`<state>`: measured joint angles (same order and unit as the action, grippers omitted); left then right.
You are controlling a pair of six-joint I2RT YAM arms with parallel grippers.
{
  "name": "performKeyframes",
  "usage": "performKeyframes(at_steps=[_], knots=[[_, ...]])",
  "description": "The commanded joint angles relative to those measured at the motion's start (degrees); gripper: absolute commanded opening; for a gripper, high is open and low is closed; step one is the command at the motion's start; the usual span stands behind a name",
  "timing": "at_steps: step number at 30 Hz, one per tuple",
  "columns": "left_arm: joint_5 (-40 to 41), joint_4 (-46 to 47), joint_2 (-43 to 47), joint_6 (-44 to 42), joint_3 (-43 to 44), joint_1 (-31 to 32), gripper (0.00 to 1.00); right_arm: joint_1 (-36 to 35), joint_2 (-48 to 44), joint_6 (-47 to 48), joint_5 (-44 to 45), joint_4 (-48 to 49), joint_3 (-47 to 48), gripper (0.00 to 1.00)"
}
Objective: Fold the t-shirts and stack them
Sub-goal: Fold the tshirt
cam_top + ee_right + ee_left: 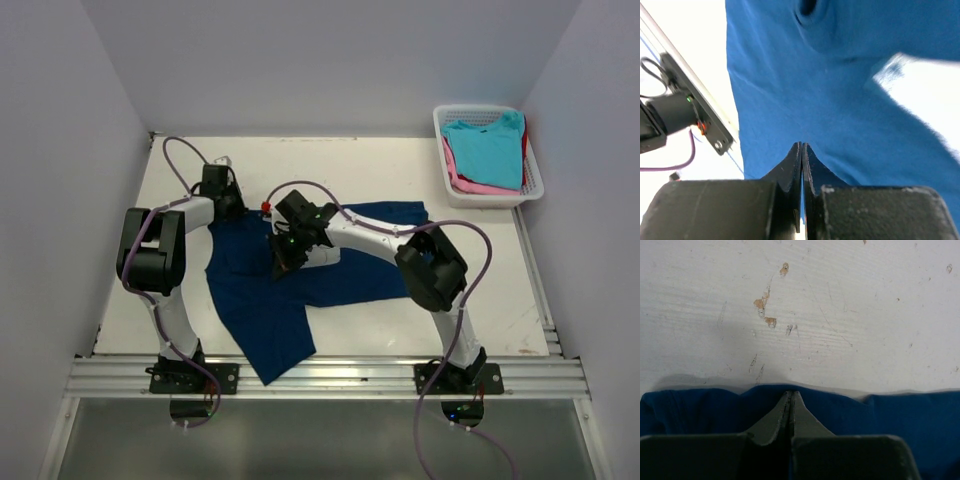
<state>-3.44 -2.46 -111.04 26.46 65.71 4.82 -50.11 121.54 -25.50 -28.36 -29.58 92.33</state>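
The navy blue t-shirt (265, 320) is lying crumpled and only partly spread across the middle of the white table (400, 170). Its nearest corner is reaching down to the aluminium rail (330, 375) at the near edge, between the two arm bases. Its far edge is running toward the right behind the right arm.

The right gripper (283, 255) is moving over the middle of the shirt. In the right wrist view its fingers (790, 170) are pressing tight together, with the blue cloth showing beyond them. So it is not pinching the fabric.

Farther back and to the left, the left gripper (225, 200) is sitting at the shirt's far left edge. In the left wrist view its fingers (780, 415) are closing flat against each other. The hem is rising in a small peak right at their tips, and bare scuffed tabletop is showing just beyond.

At the far right corner, the white basket (487, 108) is holding the other t-shirts, well apart from the navy one. A light turquoise t-shirt (490, 150) is lying on top, a pink t-shirt (465, 183) is peeking out beneath it, and a strip of red (524, 135) is showing along the right side.
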Motion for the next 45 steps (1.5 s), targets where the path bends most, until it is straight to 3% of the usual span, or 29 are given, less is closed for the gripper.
performKeyframes(at_steps=[1, 5, 8, 16, 22, 34, 41, 45], knots=[[1.33, -1.58, -2.07, 0.0, -0.32, -1.22, 0.0, 0.8, -3.42, 1.76, 6.11, 0.4, 3.8, 0.0], [1.07, -1.58, -2.07, 0.08, -0.5, -1.22, 0.0, 2.73, 5.97, 0.45, 7.97, 0.23, 14.16, 0.0], [1.16, -1.5, -1.9, 0.0, -0.76, -1.22, 0.0, 3.79, 14.41, -0.34, 8.23, -2.84, 26.97, 0.0], [0.28, -0.88, -2.6, 0.61, -1.11, -1.22, 0.0, 4.32, 25.15, -3.33, 8.14, -1.09, 37.13, 0.0], [0.36, -0.97, -2.77, 0.53, -0.94, -1.22, 0.0, 4.49, 23.93, -2.46, 8.58, 1.2, 30.2, 0.0], [0.72, -1.41, -4.0, 0.26, -0.23, -1.65, 0.0, 4.49, -0.67, 3.61, 11.92, 0.76, -1.87, 0.0], [0.81, -1.5, -4.27, 0.26, -0.15, -1.92, 0.0, 4.32, -8.86, 3.7, 10.17, -2.15, -7.08, 0.0], [0.54, -1.5, -4.71, 0.35, 0.03, -1.92, 0.0, 4.32, -9.56, 1.08, 5.17, 1.97, -5.33, 0.0]])
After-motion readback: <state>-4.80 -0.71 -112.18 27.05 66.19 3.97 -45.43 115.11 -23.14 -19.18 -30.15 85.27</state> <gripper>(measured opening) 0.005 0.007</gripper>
